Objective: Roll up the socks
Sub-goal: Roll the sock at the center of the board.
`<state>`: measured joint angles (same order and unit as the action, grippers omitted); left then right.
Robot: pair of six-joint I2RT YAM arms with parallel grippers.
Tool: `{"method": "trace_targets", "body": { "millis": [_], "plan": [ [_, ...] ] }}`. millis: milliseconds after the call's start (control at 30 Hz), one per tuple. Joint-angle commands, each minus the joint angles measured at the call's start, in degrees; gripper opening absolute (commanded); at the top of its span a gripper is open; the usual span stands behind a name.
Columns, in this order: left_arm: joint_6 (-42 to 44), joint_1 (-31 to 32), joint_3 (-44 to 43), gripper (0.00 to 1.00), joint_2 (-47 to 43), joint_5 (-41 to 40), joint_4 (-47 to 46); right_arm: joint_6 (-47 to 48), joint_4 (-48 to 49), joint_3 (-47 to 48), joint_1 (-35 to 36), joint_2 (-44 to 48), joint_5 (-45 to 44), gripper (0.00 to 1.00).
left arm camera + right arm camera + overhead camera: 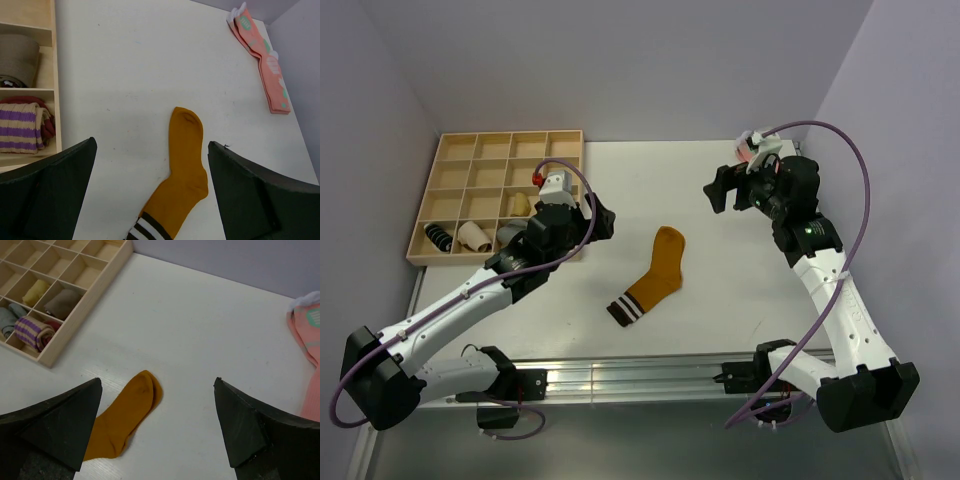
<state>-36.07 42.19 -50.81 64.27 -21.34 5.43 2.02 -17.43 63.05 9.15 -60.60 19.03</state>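
Near the middle of the white table (730, 290) one mustard-orange sock (655, 275) is laid flat, its toe pointed toward the far wall and its dark cuff with thin white stripes turned toward the near edge. The sock is held by neither arm. The left gripper (603, 218) is found to the sock's left, near it and just beside the wooden tray (510, 133). Its fingers are spread wide with nothing between them. In the left wrist view the sock (182, 165) is seen between the two dark fingers of the gripper (152, 145), reaching past them. The right gripper (720, 188) is placed well apart from the sock, toward the far right of the table, and its fingers are likewise spread and empty. In the right wrist view the sock (125, 420) is seen low and left of centre, beside the left finger of the gripper (157, 382).

Between each gripper and the sock only white tabletop is seen. A pink sock (262, 55) with pale spots is laid at the far right edge, well apart from the mustard one; whether it is one sock or two stacked cannot be told. The tray is set at the far left. Four rolled bundles can be counted in it from the right wrist view, among them a purple-striped bundle (35, 332).
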Motion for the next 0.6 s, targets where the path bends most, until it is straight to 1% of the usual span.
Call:
{"method": "trace_targets", "body": {
  "millis": [0, 200, 300, 333, 367, 467, 500, 567],
  "plan": [
    [0.65, 0.26, -2.28, 0.99, -1.16, -0.80, -0.16, 1.23, 0.74, 0.32, 0.43, 0.30, -1.53, 1.00],
    [0.65, 0.26, -2.10, 0.99, -1.52, -0.98, 0.11, 3.34, -2.42, 0.76, 0.52, -1.09, -2.24, 0.99],
    [0.39, 0.26, -2.10, 0.99, -1.43, -1.15, 0.28, 4.74, -4.01, 0.33, 2.18, -2.06, -1.80, 0.95],
    [0.04, 0.26, -2.02, 0.99, -1.34, -1.42, 0.19, 5.09, -4.36, 0.06, 3.67, -2.33, -2.76, 0.93],
    [-0.22, 0.26, -1.75, 0.99, -1.17, -1.68, 0.28, 6.05, -4.80, -0.81, 7.95, -2.68, -5.29, 0.90],
    [-1.19, -0.18, -0.79, 0.99, -0.64, -1.51, -0.68, 7.38, -5.07, -3.79, 15.96, -4.87, -10.31, 0.84],
    [-1.54, -0.79, -0.44, 0.99, -0.46, -1.60, -0.77, 7.30, -4.81, -4.50, 20.34, -5.49, -11.02, 0.83],
    [-3.38, -1.59, 0.61, 1.00, -0.29, -1.51, -0.60, 7.29, -4.98, -5.56, 23.71, -8.03, -11.90, 0.79]
  ]
}}
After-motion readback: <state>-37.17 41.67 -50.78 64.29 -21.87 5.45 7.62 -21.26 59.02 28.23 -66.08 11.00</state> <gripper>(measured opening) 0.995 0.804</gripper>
